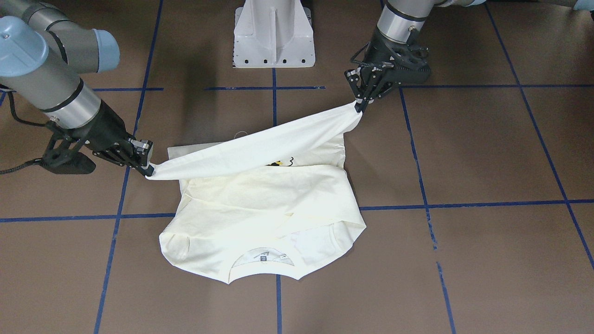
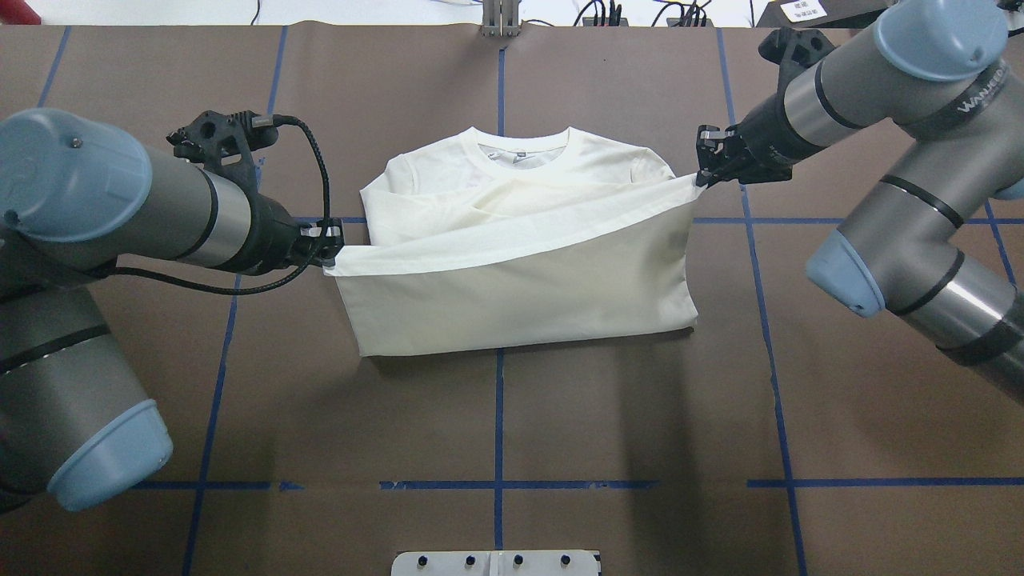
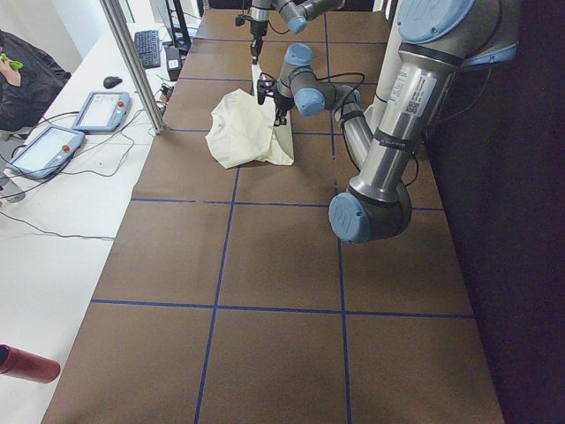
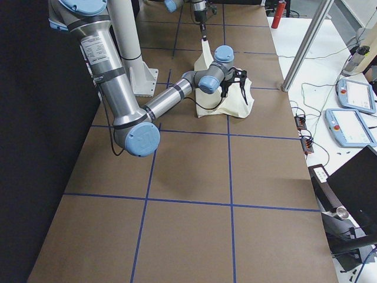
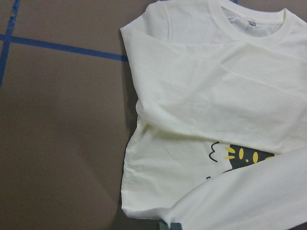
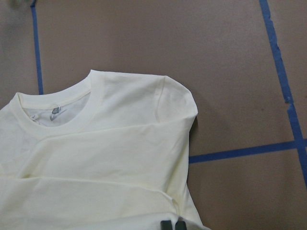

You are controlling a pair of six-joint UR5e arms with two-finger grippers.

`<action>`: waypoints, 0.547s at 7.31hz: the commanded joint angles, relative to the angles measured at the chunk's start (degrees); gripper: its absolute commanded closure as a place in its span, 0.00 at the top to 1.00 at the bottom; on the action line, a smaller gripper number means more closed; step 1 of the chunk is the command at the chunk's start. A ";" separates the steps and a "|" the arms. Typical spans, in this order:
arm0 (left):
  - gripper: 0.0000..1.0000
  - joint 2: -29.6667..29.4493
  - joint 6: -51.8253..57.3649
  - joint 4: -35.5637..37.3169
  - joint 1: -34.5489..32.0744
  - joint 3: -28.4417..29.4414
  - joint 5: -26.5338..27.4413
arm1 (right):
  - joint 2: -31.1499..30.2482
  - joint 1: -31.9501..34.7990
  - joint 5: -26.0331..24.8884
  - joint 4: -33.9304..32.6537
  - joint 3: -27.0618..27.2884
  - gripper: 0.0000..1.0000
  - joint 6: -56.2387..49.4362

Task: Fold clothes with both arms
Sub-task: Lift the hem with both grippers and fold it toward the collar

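Observation:
The cream-white shirt [image 2: 520, 208] lies on the brown table with its collar [image 2: 524, 152] away from the robot and its sleeves folded in. My left gripper [image 2: 328, 252] is shut on one hem corner. My right gripper [image 2: 700, 180] is shut on the other. Both hold the hem taut above the table, and the plain reverse [image 2: 520, 296] hangs down from it. In the front-facing view the left gripper [image 1: 359, 109] is at the right and the right gripper [image 1: 148, 171] at the left. A bit of the black cat print [image 5: 244, 158] shows under the lifted hem.
The white pedestal base [image 1: 274, 37] stands at the robot's side of the table. Blue tape lines [image 2: 500, 416] cross the brown surface. A metal post [image 3: 132, 62] and teach pendants [image 3: 97, 110] stand on the white bench beyond the far edge.

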 commanded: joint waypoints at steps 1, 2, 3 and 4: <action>0.00 -3.73 3.10 -4.20 -4.48 9.47 0.02 | 8.04 2.07 -0.20 0.11 -10.68 0.00 -0.19; 0.00 -6.02 3.12 -9.88 -5.11 16.91 0.02 | 10.08 2.43 -0.46 0.11 -13.86 0.00 -0.36; 0.00 -8.30 2.95 -16.20 -5.81 24.99 0.11 | 12.36 2.61 -0.55 0.63 -17.55 0.00 -0.37; 0.00 -9.89 2.77 -20.52 -6.60 31.17 0.20 | 12.99 2.61 -0.55 3.42 -21.24 0.00 -0.19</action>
